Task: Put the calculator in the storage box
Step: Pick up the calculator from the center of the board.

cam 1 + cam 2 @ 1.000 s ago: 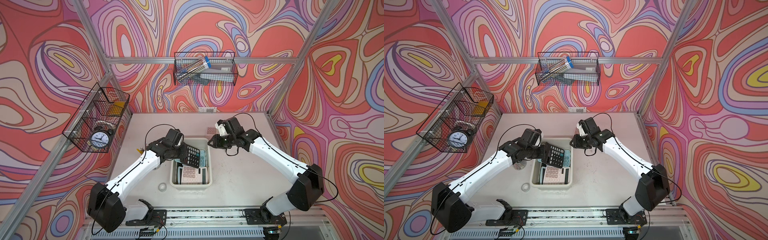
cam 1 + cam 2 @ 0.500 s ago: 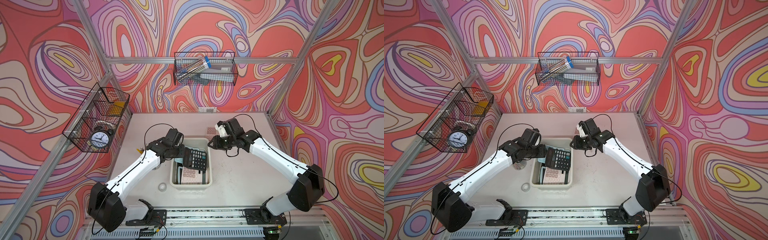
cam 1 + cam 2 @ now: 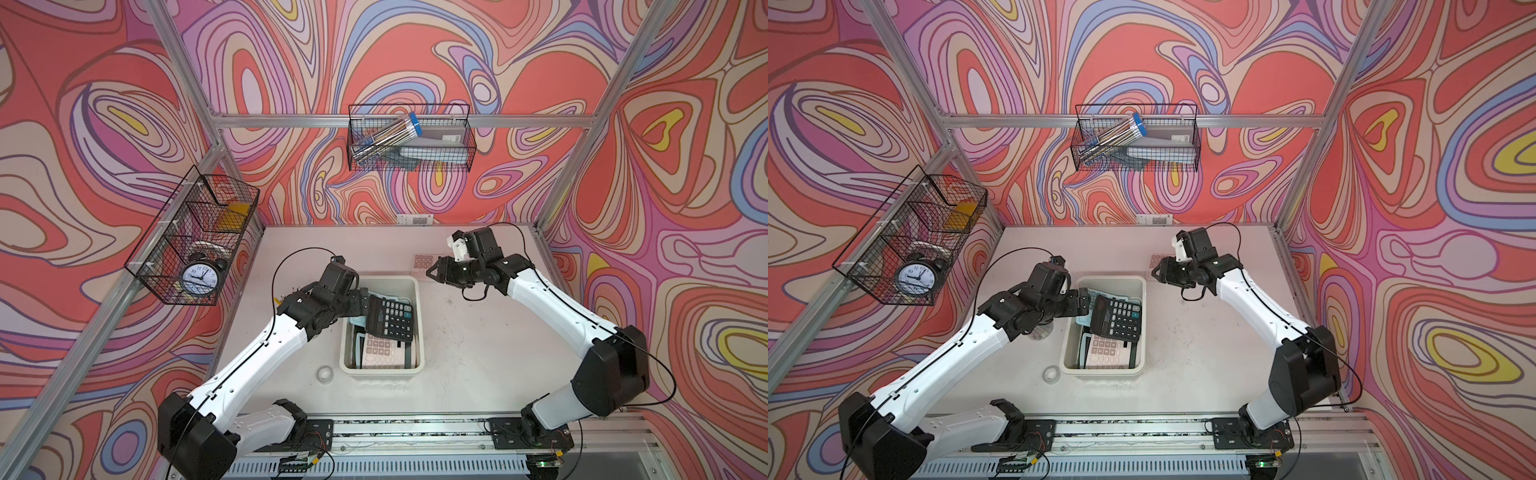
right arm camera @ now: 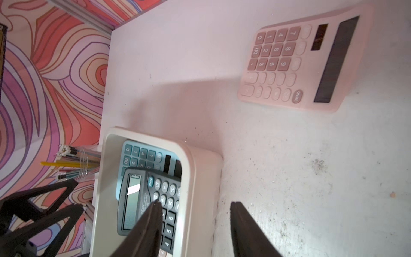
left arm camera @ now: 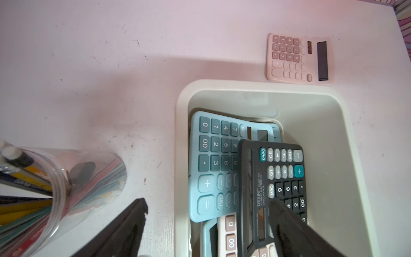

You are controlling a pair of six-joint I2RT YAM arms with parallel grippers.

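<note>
Evidently the drop is done: the black calculator (image 3: pixel 390 318) lies in the box (image 3: pixel 420 332), slanted over a blue calculator (image 5: pixel 213 164), with the left jaws spread wide over it, holding nothing. The right jaws are partly spread and empty, near a pink calculator (image 5: pixel 298 59) on the counter (image 3: pixel 478 353) just beyond the box. Fetching that looks next, and calls for a pinch across its edges. The black one reads "DEXIN", "ELECTRONIC CALCULATOR", "ON/AC".
</note>
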